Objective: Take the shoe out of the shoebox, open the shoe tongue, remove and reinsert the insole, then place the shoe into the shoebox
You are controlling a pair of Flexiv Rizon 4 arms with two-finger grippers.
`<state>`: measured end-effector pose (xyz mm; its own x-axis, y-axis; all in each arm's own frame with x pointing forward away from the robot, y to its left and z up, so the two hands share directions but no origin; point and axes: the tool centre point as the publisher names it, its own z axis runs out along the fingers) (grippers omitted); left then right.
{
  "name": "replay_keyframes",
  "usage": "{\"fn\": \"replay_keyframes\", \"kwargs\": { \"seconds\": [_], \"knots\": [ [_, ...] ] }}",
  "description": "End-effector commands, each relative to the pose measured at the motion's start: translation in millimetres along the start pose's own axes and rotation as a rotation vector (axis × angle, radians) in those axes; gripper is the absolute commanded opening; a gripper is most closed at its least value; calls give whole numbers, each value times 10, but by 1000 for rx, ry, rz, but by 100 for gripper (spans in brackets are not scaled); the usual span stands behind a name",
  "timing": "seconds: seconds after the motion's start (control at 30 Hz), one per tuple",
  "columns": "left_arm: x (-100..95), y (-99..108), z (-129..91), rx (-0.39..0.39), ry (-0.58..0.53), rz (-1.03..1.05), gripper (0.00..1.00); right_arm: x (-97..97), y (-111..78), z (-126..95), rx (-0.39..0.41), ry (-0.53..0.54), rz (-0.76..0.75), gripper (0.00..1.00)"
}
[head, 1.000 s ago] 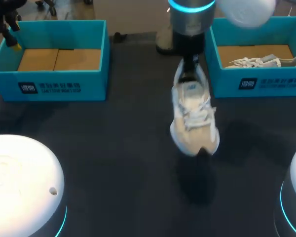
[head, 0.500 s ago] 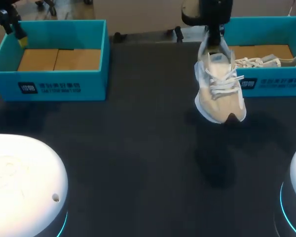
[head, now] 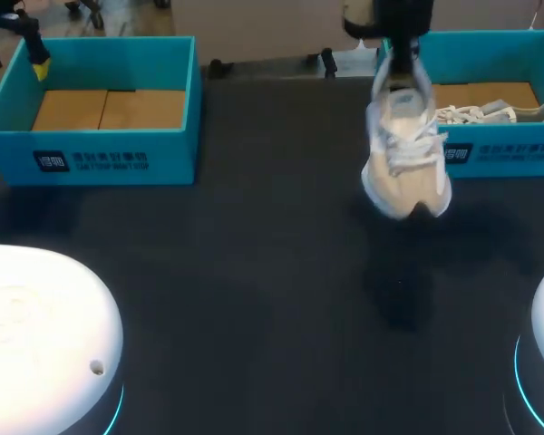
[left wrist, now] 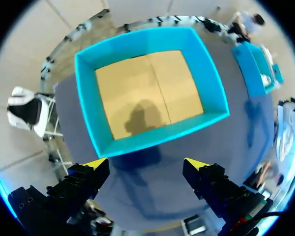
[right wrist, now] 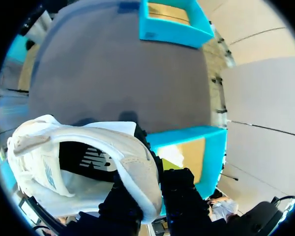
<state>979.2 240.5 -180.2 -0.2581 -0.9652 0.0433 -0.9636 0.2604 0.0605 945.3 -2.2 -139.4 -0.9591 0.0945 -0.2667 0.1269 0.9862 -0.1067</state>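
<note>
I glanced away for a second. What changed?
The right gripper, shut on the white lace-up shoe at its heel, carried it from mid-table rightward and away, to the near-left corner of the right turquoise shoebox. The left turquoise shoebox and the second white shoe in the right box hardly moved, while the open left gripper turned.

Head overhead, far; left wrist above left shoebox (left wrist: 157, 140); right wrist hugging shoe (right wrist: 132, 164).

One desk (head: 254, 272), dark grey, matte, is spreading wide below the right gripper (head: 401, 56). Even light is falling from above, laying a soft shadow (head: 397, 304) on the desk beneath that gripper.
</note>
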Motion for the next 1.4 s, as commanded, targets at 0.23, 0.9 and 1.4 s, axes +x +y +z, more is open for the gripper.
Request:
{"fn": "replay_keyframes", "kwargs": {
  "seconds": [0.23, 0.9, 1.4],
  "knots": [
    [11, -30, 48, -32, 5, -223, 100, -912, -661, -82, 9, 3, 47, 0],
    [11, -30, 48, -32, 5, -223, 100, -1339, -1004, -63, 45, -45, 94, 0],
    [11, -30, 48, -32, 5, -223, 100, -2213, -1790, 114, 22, -80, 49, 0]
  ]
}}
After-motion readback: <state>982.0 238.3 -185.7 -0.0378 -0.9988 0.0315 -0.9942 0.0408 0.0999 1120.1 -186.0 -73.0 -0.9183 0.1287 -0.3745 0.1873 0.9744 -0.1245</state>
